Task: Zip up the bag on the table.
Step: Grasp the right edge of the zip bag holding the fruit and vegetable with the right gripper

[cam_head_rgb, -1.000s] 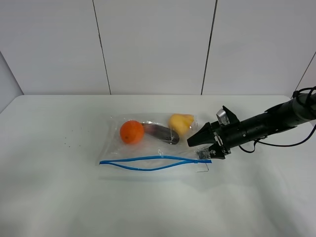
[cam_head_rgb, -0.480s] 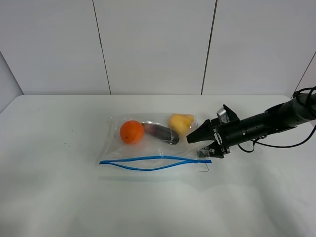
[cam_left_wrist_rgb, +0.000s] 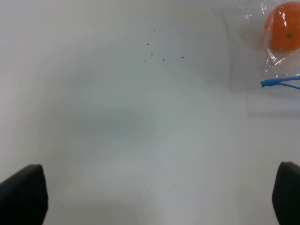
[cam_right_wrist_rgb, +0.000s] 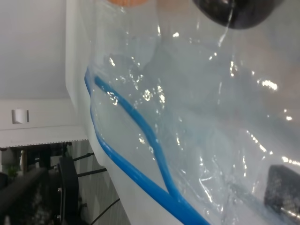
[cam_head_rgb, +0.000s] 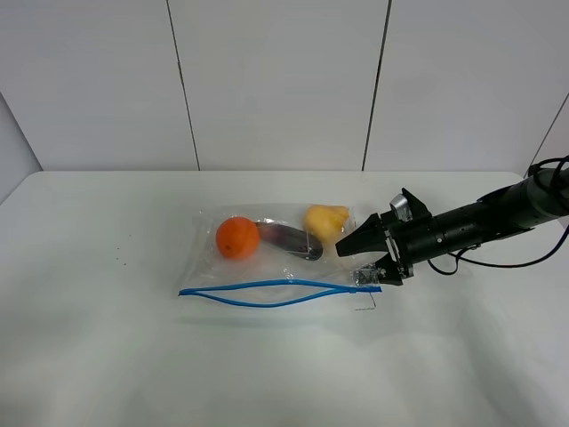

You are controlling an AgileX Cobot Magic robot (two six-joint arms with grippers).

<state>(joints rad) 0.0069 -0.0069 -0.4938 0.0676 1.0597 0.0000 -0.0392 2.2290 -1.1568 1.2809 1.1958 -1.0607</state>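
Note:
The clear bag lies flat on the white table with an orange, a purple fruit and a yellow fruit inside. Its blue zip strip runs along the near edge, with the two tracks bowed apart in the middle. My right gripper is open, jaws astride the bag's right end by the zip's end. The right wrist view shows the strip close up and one finger. My left gripper is open over bare table, left of the bag.
Small dark specks dot the table left of the bag. A white panelled wall stands behind the table's far edge. The right arm's cable loops above the table at the right.
The right gripper's lower finger has edged slightly up and left at the bag's right corner, and the corner tab has shifted a little. The fruit have not moved.

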